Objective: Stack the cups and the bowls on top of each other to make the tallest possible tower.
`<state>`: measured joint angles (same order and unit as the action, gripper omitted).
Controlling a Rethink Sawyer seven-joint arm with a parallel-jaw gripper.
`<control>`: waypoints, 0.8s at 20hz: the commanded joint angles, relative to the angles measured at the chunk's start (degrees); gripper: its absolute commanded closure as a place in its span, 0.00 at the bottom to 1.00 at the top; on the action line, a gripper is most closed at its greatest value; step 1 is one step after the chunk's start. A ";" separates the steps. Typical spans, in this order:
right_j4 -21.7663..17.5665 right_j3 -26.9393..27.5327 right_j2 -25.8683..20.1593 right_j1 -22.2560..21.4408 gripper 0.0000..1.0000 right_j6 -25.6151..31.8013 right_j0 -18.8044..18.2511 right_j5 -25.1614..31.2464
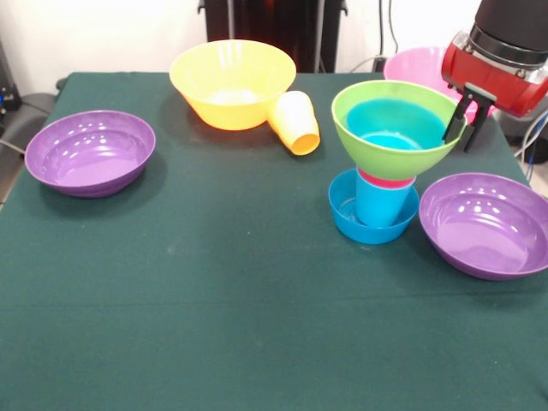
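Nearest the camera on the green table, a wide purple bowl sits upright at the right, just beside the tower. The tower stands upright with its long axis vertical: a small blue bowl opens upward at the bottom, a blue cup stands in it, a thin band of red cup shows above that, and a lime green bowl sits on top, mouth up, with a second blue bowl nested inside. The wide green bowl rests on a much narrower cup, so the stack looks top-heavy, and its rim tilts slightly. The gripper straddles the green bowl's right rim with its two dark fingers apart; whether they touch the rim is hard to tell from this angle. A sideways pull or a snagged finger on withdrawal would likely tip the green bowl off, or drag the whole tower toward the purple bowl. Farther back at the left lies the other purple bowl, well apart. Beyond it a yellow cup lies on its side, mouth facing near-right, touching the big yellow bowl; it could roll if nudged. Farthest, a pink bowl shows partly behind the arm.
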<state>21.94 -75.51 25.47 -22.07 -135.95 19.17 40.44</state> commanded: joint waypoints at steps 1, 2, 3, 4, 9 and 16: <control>-0.28 -4.36 -4.35 2.57 1.00 -10.17 0.31 -2.49; -0.29 -4.34 -4.32 2.58 1.00 -10.20 0.33 -2.51; -0.33 -4.27 -4.25 2.64 1.00 -10.24 0.38 -2.47; -0.34 -4.25 -4.22 2.65 1.00 -10.26 0.39 -2.45; -0.33 -4.27 -4.14 2.67 0.00 -10.36 0.46 -2.25; -0.65 -4.25 -3.91 2.74 0.00 -10.04 0.63 -2.69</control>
<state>21.94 -75.90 25.49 -21.72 -135.95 19.17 40.43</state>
